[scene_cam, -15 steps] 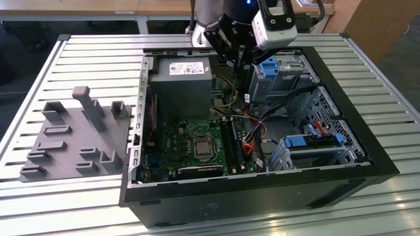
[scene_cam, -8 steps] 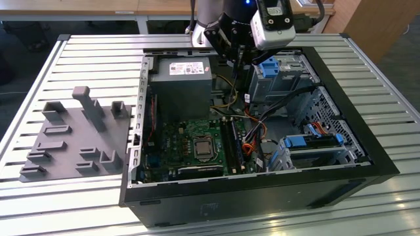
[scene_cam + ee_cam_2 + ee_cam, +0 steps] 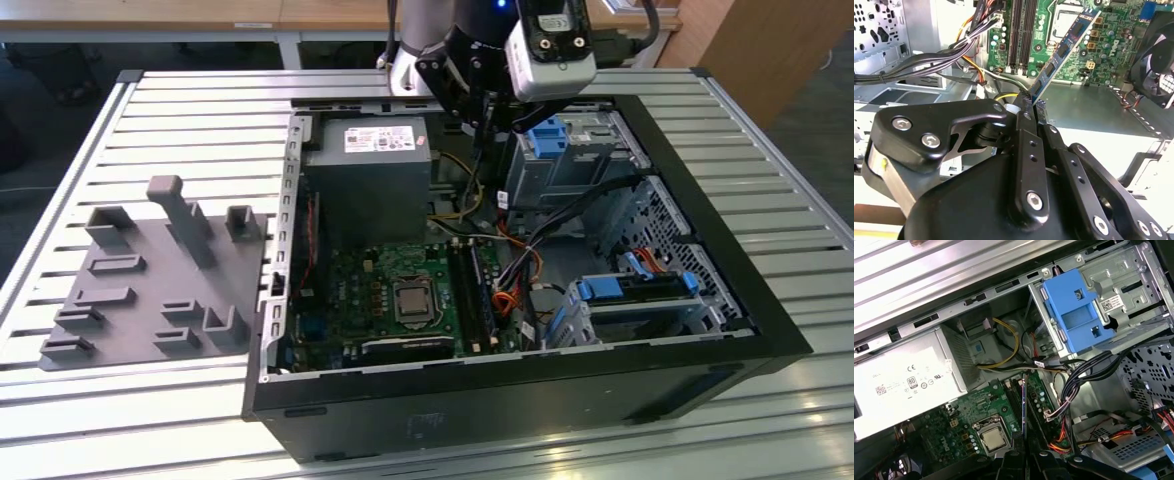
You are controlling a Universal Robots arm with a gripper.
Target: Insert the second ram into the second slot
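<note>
My end effector [image 3: 1033, 106] clamped on second ram [image 3: 1066, 47] | clear of memory slots [image 3: 1021, 35] | risk: skewed entry could jam stick.

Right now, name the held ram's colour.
The ram is dark blue; the second wrist view shows it best.

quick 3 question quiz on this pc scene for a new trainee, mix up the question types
1. True or false: the gripper is shut on one end of the second ram.
2. Where is that stick relative to the motherboard? A: plugged into it. B: held in the air above it. C: lying flat on it.
3. Fill the gap: in the first wrist view, the plastic drive bracket on the metal cage is ____ in colour.

Key: 1 true; 2 B; 3 blue
</note>
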